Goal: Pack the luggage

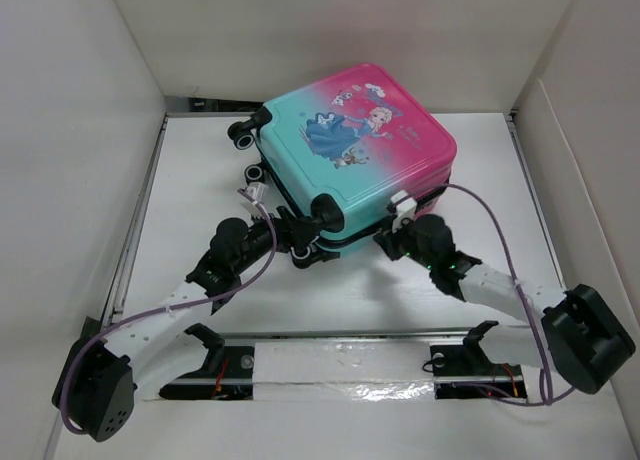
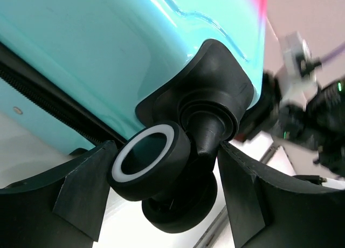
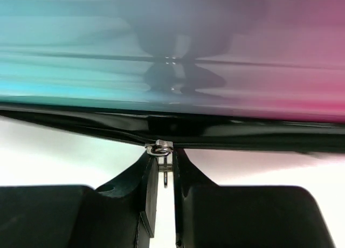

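The luggage (image 1: pixel 350 140) lies flat and only partly zipped at the back middle of the white table, teal-to-pink shell with the princess print facing up. My left gripper (image 1: pixel 300 248) is at its near left corner. In the left wrist view the left gripper (image 2: pixel 166 167) has its fingers (image 2: pixel 86 188) closed against a black double caster wheel (image 2: pixel 151 162) under the teal shell (image 2: pixel 108 48). My right gripper (image 1: pixel 393 238) is at the near edge. In the right wrist view the right gripper (image 3: pixel 166 159) pinches the metal zipper pull (image 3: pixel 167 170) hanging from the black zipper trim (image 3: pixel 242 132).
White walls enclose the table on the left (image 1: pixel 70 150), back and right (image 1: pixel 590 150). Purple cables (image 1: pixel 480 205) loop off both arms. A white taped strip (image 1: pixel 340 365) runs between the arm bases. The right arm (image 2: pixel 323 113) shows in the left wrist view.
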Robot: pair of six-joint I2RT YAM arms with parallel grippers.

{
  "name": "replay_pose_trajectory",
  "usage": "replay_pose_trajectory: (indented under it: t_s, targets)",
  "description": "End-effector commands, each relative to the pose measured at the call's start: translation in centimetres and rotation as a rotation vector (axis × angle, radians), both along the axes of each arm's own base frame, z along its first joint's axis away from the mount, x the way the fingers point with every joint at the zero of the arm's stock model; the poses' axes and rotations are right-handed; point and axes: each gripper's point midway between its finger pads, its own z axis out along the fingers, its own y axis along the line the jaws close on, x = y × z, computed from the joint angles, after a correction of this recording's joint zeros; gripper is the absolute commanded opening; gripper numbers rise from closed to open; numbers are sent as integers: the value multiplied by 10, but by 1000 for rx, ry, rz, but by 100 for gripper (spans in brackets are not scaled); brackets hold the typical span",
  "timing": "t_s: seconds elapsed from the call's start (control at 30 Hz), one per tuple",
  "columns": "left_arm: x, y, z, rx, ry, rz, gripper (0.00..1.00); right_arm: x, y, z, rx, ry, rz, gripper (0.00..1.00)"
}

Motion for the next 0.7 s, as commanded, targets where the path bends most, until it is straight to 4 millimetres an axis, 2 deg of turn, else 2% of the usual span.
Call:
replay_pose_trajectory:
  t_s: [0.0, 0.03, 0.1, 0.13, 0.17, 0.2, 0.23, 0.27, 0.3, 0.33, 0.37, 0.43, 0.47, 0.5, 0.53, 0.6, 0.63, 0.67]
  targets:
    - [15, -11, 57, -120, -139, 0, 0, -66, 92, 32, 129, -18, 262, 0]
    - [16, -12, 60, -130, -140, -2, 0, -77, 105, 33, 127, -13, 275, 0]
    - [17, -15, 67, -154, -144, -9, 0, -106, 147, 37, 154, 12, 359, 0]
    - [19, -17, 70, -160, -143, -10, 0, -138, 175, 43, 178, 7, 443, 0]
    - [19, -17, 71, -164, -141, -11, 0, -151, 196, 58, 215, -4, 485, 0]
    - [18, -18, 72, -166, -141, -17, 0, -164, 213, 47, 207, 28, 519, 0]
    - [18, -18, 74, -167, -142, -19, 0, -183, 229, 49, 212, 24, 547, 0]
    - [18, -18, 77, -171, -146, -18, 0, -189, 241, 56, 242, 9, 553, 0]
    - [18, -16, 76, -164, -139, -10, 0, -191, 254, 53, 249, 15, 547, 0]
    - [18, -16, 77, -163, -140, -7, 0, -190, 258, 52, 259, 12, 524, 0]
    - [17, -15, 78, -164, -142, -4, 0, -186, 263, 60, 313, -6, 500, 0]
    - [20, -12, 76, -152, -131, 15, 0, -178, 255, 43, 342, -11, 442, 0]
    - [22, -11, 78, -150, -130, 30, 0, -177, 253, 60, 440, -46, 428, 0]
    - [23, -11, 79, -152, -131, 35, 0, -181, 247, 57, 482, -21, 411, 0]
    - [24, -12, 80, -153, -129, 31, 0, -177, 230, 50, 488, -15, 363, 0]
    - [28, -20, 78, -147, -108, 9, 0, -173, 211, 42, 454, -13, 319, 0]
    - [33, -26, 70, -137, -80, -4, 0, -172, 204, 42, 436, -15, 306, 0]
    - [34, -30, 72, -148, -79, -18, 0, -175, 194, 45, 414, -12, 295, 0]
